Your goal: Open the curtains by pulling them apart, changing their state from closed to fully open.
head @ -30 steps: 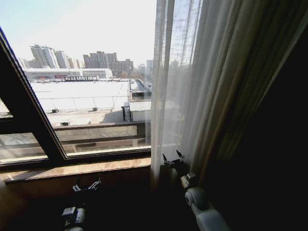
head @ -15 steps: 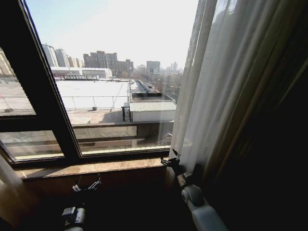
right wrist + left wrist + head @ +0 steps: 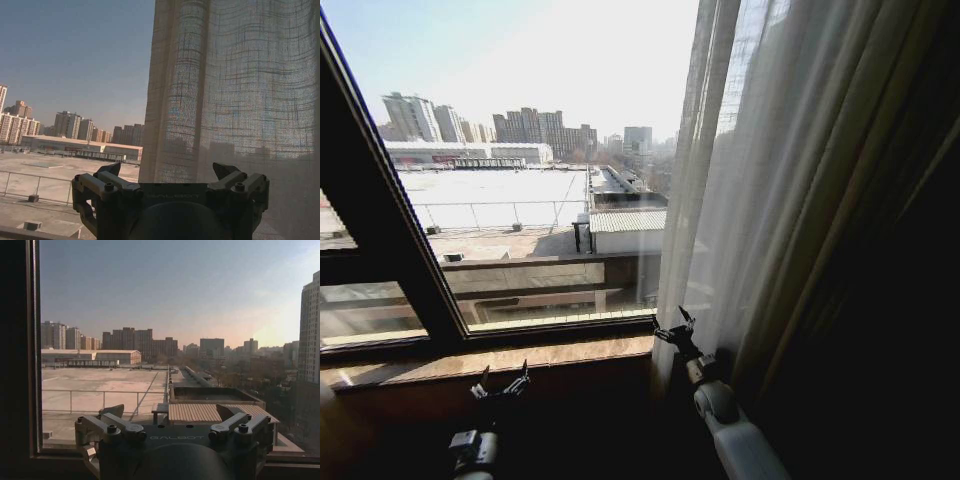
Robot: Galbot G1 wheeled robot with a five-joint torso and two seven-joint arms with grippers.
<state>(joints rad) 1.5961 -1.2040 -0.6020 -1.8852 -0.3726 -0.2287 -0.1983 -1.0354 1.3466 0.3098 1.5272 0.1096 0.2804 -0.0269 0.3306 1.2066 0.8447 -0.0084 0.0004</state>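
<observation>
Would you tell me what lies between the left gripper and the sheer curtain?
In the head view, a bare stretch of brown window sill and clear glass separates the left gripper from the sheer curtain; the right gripper sits at the curtain's edge.

head high, wrists low, facing window (image 3: 520, 200)

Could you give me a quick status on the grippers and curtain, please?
Left gripper open, low by the sill. Right gripper open at the sheer curtain edge. Nothing in the way.

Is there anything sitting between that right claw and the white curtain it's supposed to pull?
Nothing visible. The right gripper, jaws open, is right at the sheer curtain's left edge, above the window sill.
</observation>
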